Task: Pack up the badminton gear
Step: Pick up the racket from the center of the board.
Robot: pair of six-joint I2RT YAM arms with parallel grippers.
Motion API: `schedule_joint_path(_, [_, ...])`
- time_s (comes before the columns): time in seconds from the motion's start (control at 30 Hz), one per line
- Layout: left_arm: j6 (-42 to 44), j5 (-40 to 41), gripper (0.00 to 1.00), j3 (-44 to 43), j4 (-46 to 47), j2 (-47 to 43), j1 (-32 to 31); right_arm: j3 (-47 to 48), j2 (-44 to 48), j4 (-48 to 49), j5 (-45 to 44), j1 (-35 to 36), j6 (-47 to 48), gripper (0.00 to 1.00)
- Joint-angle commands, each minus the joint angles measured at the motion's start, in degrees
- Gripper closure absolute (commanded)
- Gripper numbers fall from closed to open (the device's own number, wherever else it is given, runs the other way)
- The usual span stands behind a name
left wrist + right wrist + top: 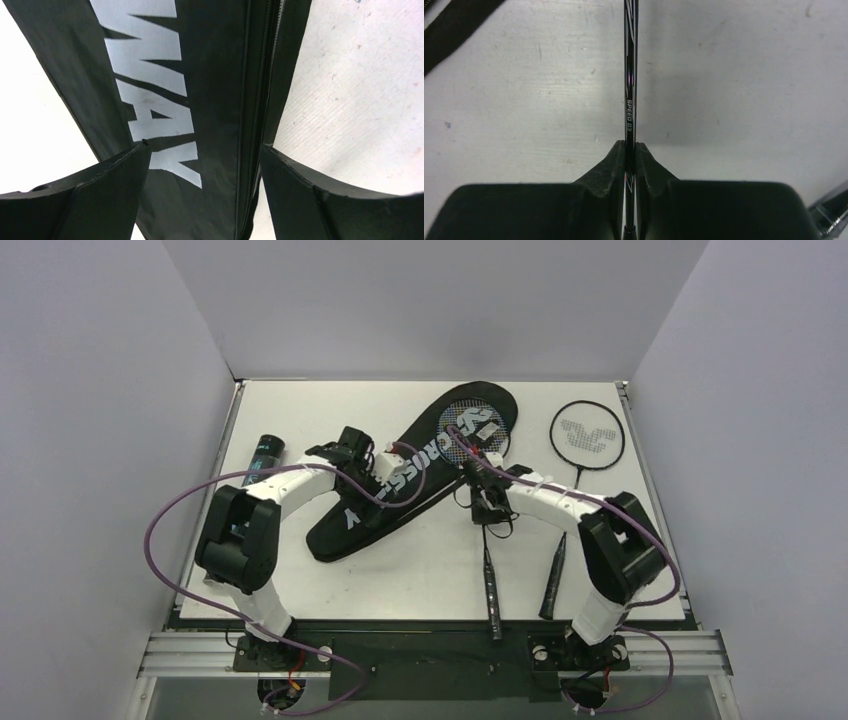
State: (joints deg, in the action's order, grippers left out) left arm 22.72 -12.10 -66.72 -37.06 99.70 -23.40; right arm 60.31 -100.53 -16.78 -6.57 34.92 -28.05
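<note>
Near table (290,415) centre, right gripper (630,146) pinches thin black racket (630,75) by its shaft, likely for bagging; at 10 o'clock, left gripper (204,145) spread over black teardrop fabric bag (215,75).

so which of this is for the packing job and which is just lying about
Job: black teardrop CROSSWAY racket bag; thin black racket in the right gripper; second thin black racket; long black tube with teal print.
Lying about: nothing loose; only the arms' purple cables.

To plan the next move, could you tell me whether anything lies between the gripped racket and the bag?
Nothing visible does: the racket, its shaft pinched by the right fingers, has its head over the wide end of the bag. The left fingers hover open over it.
</note>
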Motion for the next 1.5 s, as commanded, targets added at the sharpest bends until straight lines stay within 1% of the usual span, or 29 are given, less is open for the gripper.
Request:
schedule_joint_path(0.0, [1.7,1.4,0.11,-3.6,5.1,0.9,-1.6,-2.6,12.8,-1.2,-2.6,-0.6,-3.2,1.0])
schedule_joint_path(0.13, [2.4,1.6,0.12,-6.1,4.7,3.3,-2.9,-5.3,18.3,-1.8,-2.4,-0.8,-4.6,1.0])
schedule_joint_path(0.3, [2.9,2.4,0.11,-7.1,6.3,6.3,-4.9,-8.1,21.5,-3.5,-2.8,-1.1,-6.5,1.0])
schedule_joint_path(0.43, [3.3,2.5,0.11,-10.0,5.0,10.4,-5.5,-10.4,23.9,-5.1,-5.1,-1.6,-7.6,1.0])
schedule_joint_path(0.53, [3.6,2.0,0.11,-10.8,4.4,11.8,-5.5,-12.6,26.0,-5.1,-5.6,-2.5,-8.3,1.0])
schedule_joint_path(0.6, [3.7,2.1,0.16,-10.8,4.8,12.2,-5.5,-13.6,26.9,-5.1,-5.6,-3.0,-8.8,1.0])
schedule_joint_path(0.63, [3.7,2.1,0.25,-10.9,4.9,12.3,-5.5,-14.0,27.0,-5.1,-5.4,-3.1,-8.9,1.0])
schedule_joint_path(0.67, [3.8,2.2,0.31,-11.0,4.8,12.5,-5.5,-14.4,27.3,-5.1,-5.3,-3.2,-9.1,1.0])
schedule_joint_path(0.73, [3.8,2.0,0.6,-11.1,4.9,12.6,-5.5,-15.0,27.5,-5.1,-5.1,-3.2,-9.3,1.0])
schedule_joint_path(0.77, [3.8,1.9,0.71,-11.1,4.9,12.5,-5.5,-15.2,27.5,-5.1,-5.0,-3.2,-9.3,1.0])
schedule_joint_path(0.8, [3.7,1.9,0.86,-11.2,4.8,12.4,-5.5,-15.6,27.5,-5.1,-5.0,-3.2,-9.4,1.0])
schedule_joint_path(0.87, [3.6,1.8,0.95,-11.3,4.6,11.8,-5.5,-16.2,27.9,-5.1,-4.8,-3.1,-9.6,1.0])
schedule_joint_path(1.17, [2.1,-0.6,0.99,-11.0,2.2,9.2,-5.5,-17.5,32.5,-6.7,-4.3,-2.8,-10.3,1.0])
schedule_joint_path(1.23, [1.8,-1.2,0.95,-11.1,1.5,9.2,-5.5,-17.6,33.0,-7.0,-4.1,-2.4,-10.3,1.0])
schedule_joint_path(1.3, [1.4,-1.6,0.83,-11.2,0.8,9.5,-5.5,-17.8,32.9,-6.9,-3.8,-2.0,-10.5,1.0])
schedule_joint_path(1.37, [1.1,-2.0,0.76,-11.1,0.4,9.6,-5.5,-18.2,32.2,-6.5,-3.6,-1.4,-10.8,1.0])
schedule_joint_path(1.47, [0.9,-3.0,0.7,-11.1,0.4,9.3,-5.5,-18.8,31.3,-5.8,-3.5,-0.5,-11.3,1.0])
